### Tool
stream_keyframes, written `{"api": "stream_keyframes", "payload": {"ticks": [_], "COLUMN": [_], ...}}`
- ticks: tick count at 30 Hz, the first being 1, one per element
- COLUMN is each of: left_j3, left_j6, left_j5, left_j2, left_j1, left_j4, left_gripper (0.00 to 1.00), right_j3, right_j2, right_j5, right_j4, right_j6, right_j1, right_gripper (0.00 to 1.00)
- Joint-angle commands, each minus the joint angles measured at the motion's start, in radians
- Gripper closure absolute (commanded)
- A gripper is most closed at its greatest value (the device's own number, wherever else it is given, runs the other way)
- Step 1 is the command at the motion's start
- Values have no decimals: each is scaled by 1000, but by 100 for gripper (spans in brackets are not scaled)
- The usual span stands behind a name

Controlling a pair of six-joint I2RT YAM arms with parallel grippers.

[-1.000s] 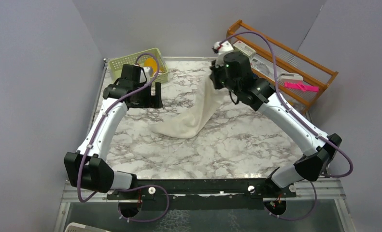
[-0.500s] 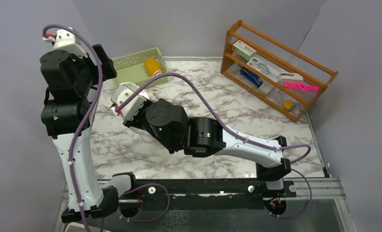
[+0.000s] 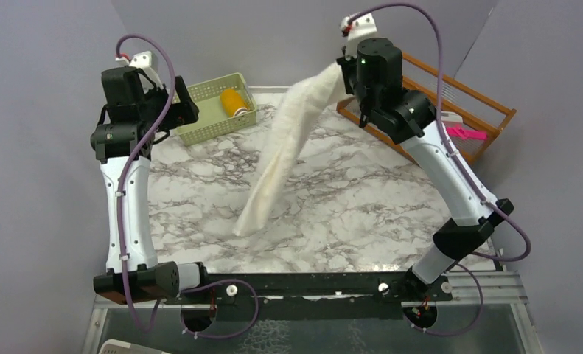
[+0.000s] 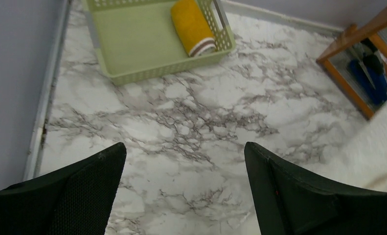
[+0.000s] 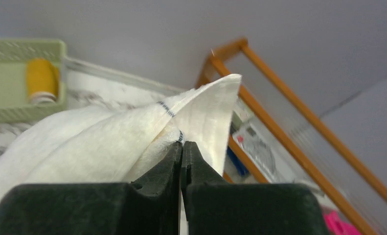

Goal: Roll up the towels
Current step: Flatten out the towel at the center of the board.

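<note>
Right gripper (image 5: 181,147) clamps one corner of the cream towel (image 3: 286,140), which hangs below it, likely to unfurl; left gripper (image 4: 184,149) gapes empty

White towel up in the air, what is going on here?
The right gripper is shut on a corner of the white towel and holds it high, so the cloth hangs toward the marble table. The left gripper is open and empty, raised near the green basket. The yellow towel lies rolled in that basket; the white one is not yet rolled.
</note>
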Motion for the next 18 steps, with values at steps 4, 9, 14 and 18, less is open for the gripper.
{"api": "stream_keyframes", "payload": {"ticks": [4, 9, 14, 18], "left_j3": [-135, -234, -391, -498], "left_j6": [38, 55, -5, -64], "left_j5": [217, 245, 157, -12], "left_j2": [37, 37, 19, 39], "left_j1": [4, -42, -424, -703], "left_j4": [32, 66, 233, 339], "left_gripper": [9, 11, 13, 14], "right_j3": [-541, -663, -649, -665], "right_j2": [-15, -34, -1, 6], "right_j5": [-452, -492, -510, -486], "right_j4": [-131, -77, -84, -83], "right_j6": [282, 282, 279, 284], "right_j1": [-339, -351, -351, -351], "right_gripper": [99, 99, 99, 99]}}
